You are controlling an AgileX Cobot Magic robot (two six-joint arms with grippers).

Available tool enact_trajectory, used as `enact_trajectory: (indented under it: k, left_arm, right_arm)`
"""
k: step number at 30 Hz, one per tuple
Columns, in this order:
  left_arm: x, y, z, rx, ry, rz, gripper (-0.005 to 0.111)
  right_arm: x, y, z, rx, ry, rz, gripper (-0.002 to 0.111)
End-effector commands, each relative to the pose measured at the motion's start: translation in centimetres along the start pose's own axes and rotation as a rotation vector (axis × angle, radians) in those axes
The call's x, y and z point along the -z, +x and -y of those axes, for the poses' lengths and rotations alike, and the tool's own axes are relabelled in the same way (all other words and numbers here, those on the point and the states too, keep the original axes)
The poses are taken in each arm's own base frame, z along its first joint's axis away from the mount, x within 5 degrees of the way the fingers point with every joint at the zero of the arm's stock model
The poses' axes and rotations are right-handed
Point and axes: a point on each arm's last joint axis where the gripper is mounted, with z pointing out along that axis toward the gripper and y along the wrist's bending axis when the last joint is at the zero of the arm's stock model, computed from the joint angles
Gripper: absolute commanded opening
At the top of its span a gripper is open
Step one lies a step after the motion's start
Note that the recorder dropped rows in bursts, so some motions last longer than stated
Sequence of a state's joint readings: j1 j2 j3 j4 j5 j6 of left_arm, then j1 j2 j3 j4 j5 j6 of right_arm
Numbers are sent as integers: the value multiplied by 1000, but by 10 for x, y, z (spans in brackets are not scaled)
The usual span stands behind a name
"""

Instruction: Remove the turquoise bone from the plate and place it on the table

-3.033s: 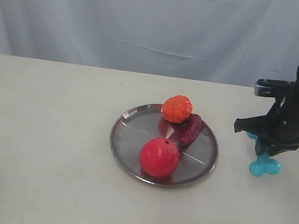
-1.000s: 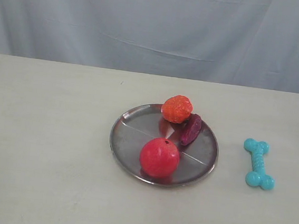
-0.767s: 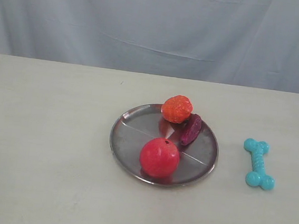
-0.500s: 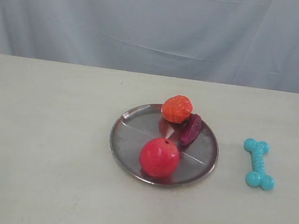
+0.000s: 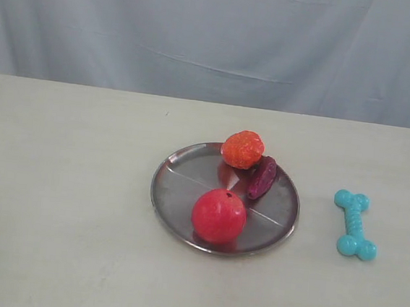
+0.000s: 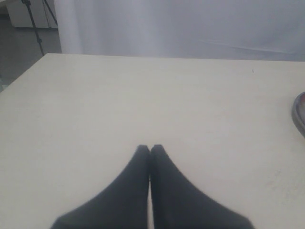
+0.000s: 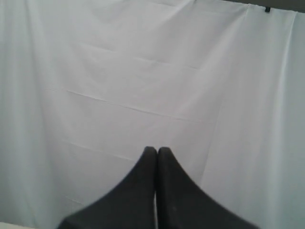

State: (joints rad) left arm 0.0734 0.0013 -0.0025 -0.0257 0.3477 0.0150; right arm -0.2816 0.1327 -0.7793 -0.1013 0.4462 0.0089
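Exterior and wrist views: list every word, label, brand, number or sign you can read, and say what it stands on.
None: no view shows readable text. The turquoise bone, plate, red ball, table and white curtain show no lettering, labels or numbers.

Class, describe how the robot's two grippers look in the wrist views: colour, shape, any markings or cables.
The left gripper and right gripper look alike: matte black, two fingers each, widening with curved outer edges from narrow tips to a broad base. No markings, labels or cables show on either.
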Motion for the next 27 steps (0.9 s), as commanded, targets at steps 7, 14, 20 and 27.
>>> enact_trajectory:
  k: [7, 14, 20, 27]
  left_arm:
    - [0, 0, 0, 5, -5, 4, 0]
    - [0, 0, 0, 5, -5, 4, 0]
    - [0, 0, 0, 5, -5, 4, 0]
    - [0, 0, 0, 5, -5, 4, 0]
  right_arm:
    - [-11, 137, -13, -128, -8, -218, 0]
    - [-13, 204, -20, -119, -31, -268, 0]
    - [-2, 236, -21, -118, -16, -550, 0]
    - [-2, 236, -21, -118, -16, -550, 0]
